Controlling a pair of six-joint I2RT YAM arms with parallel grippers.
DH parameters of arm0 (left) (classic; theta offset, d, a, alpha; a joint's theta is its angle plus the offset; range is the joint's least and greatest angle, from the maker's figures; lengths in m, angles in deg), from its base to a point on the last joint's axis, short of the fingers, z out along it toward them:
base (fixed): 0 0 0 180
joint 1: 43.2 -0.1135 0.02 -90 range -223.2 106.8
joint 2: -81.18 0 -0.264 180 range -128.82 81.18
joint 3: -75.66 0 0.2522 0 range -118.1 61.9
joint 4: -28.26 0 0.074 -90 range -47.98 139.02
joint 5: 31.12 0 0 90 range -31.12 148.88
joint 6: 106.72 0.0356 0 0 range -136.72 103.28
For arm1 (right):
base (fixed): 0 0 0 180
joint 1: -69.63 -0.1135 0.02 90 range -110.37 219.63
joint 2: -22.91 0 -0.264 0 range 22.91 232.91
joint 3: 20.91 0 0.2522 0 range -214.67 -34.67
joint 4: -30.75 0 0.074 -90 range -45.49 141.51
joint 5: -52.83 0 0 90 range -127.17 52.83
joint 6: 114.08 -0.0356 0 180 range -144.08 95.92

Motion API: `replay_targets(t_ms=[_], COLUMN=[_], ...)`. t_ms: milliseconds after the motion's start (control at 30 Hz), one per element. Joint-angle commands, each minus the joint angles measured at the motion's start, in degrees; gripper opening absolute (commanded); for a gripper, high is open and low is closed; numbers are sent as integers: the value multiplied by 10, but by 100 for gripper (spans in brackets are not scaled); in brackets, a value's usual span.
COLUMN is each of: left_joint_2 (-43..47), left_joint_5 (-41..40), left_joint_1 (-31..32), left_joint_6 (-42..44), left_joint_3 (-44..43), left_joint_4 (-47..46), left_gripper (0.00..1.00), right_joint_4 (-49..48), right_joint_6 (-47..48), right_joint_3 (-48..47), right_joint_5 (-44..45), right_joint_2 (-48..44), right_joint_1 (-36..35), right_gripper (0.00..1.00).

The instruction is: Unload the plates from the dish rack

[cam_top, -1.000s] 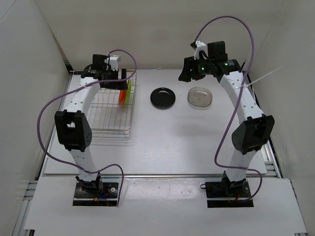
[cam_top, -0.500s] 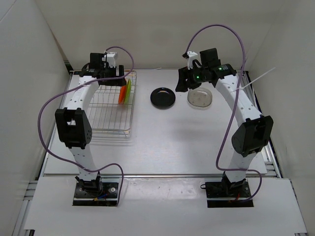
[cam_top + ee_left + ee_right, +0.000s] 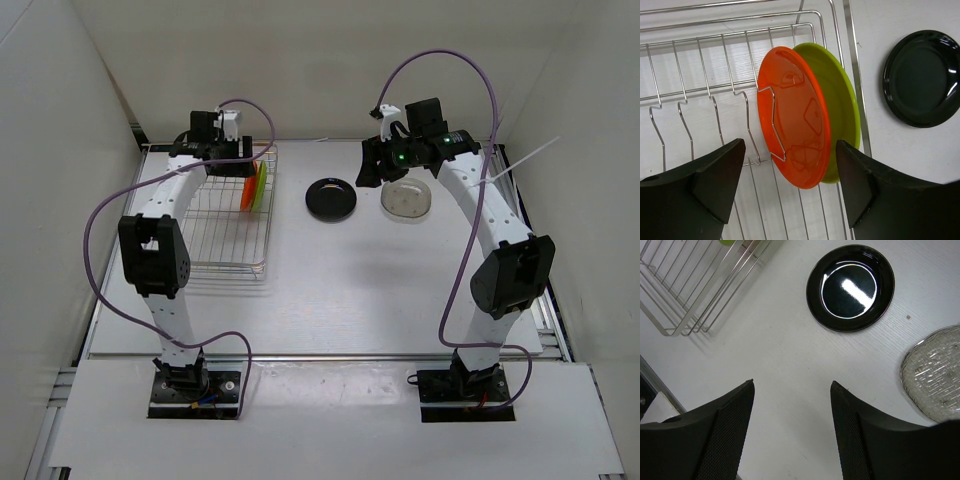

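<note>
Plates stand and lie in two places. The orange-red plate (image 3: 792,117) and the lime green plate (image 3: 840,110) stand on edge in the dish rack (image 3: 215,240), face to face and touching or nearly so, the orange-red one hooked against a wire prong. They are at the rack's far right corner, the green one nearest the side rim. The black plate (image 3: 331,198) and the clear plate (image 3: 406,197) lie flat on the tabletop (image 3: 330,300), side by side to the right of the rack and apart from each other.

The left hand (image 3: 789,147) hangs over the far end of the rack with its fingers (image 3: 715,175) spread wide and nothing held. In its wrist view, the lower edge of the orange-red plate falls in the gap between them, touched by neither, and the green plate sits just toward the right finger.

The right hand (image 3: 791,385) is also wide open and empty. It hovers above the tabletop near the two flat plates. In its own view the black plate lies ahead of the gap, slightly right, the clear plate at the right edge and a corner of the rack at upper left.
</note>
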Motion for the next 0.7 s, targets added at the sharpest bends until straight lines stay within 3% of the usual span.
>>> replay_targets(t_ms=[0, 667], left_joint_2=[2, -19], left_joint_5=[-23, -33], left_joint_1=[14, 24], left_joint_6=[-1, -1], left_joint_3=[5, -11], left_joint_4=[-7, -2], left_gripper=[83, 49], right_joint_4=[0, -5], right_joint_6=[7, -4], right_joint_3=[-2, 3], right_joint_5=[-9, -4], right_joint_2=[-26, -32], right_joint_1=[2, 2], right_gripper=[66, 65])
